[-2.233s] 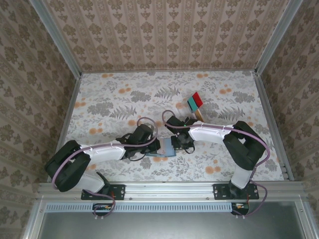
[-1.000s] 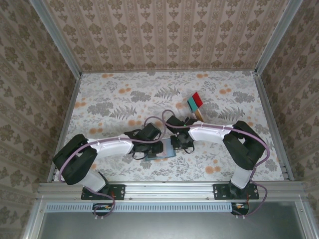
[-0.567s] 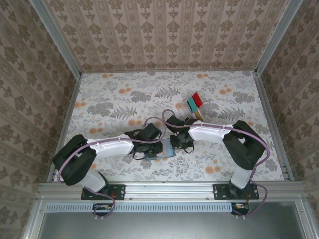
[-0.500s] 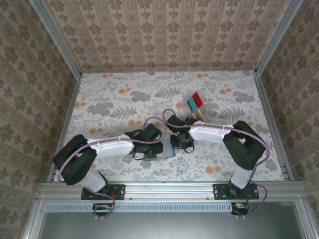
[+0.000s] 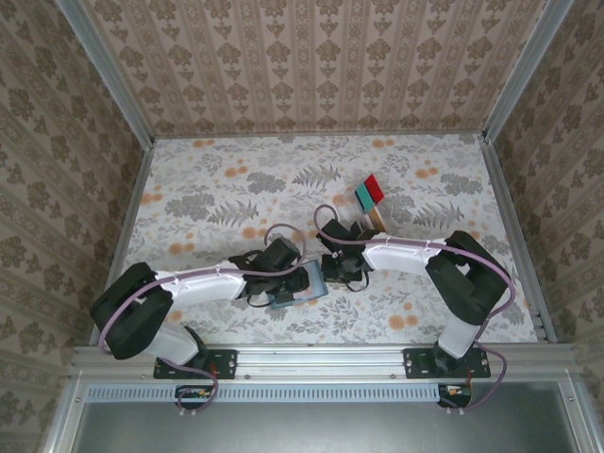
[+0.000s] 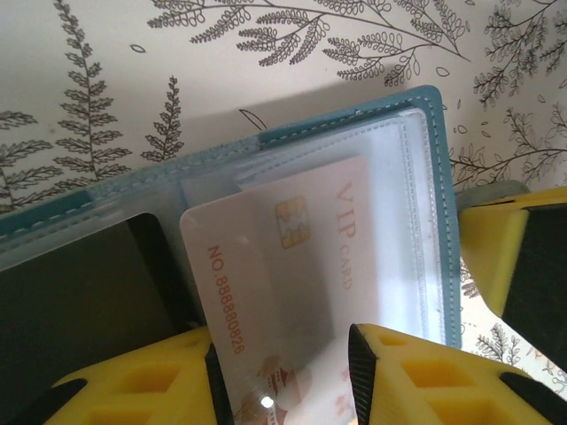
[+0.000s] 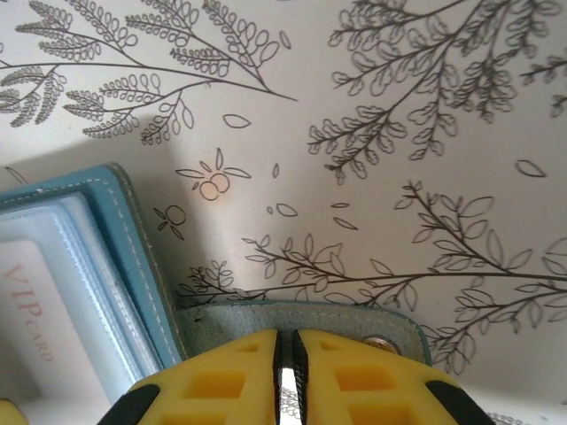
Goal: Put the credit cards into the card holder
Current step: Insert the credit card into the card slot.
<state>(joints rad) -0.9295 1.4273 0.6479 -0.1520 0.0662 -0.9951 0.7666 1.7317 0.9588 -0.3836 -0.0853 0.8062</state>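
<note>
While patterned wallpaper walls (image 5: 311, 66) close in three sides, the table (image 5: 217, 189) wears a cloth of grey ferns and orange flowers. Near its front edge the wallet (image 6: 399, 177) lies open between the arms. A white card (image 6: 283, 257) printed "VIP CARD" and "NO 8888…" sits partway into its clear pocket. The left gripper (image 6: 282, 341) has its fingers apart over that card's near end. The right gripper (image 7: 284, 341) pinches the wallet's clasp flap. Red and teal cards (image 5: 369, 192) stand further back.

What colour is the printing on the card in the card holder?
Orange-red lettering on the white card, clearest in the left wrist view.
</note>
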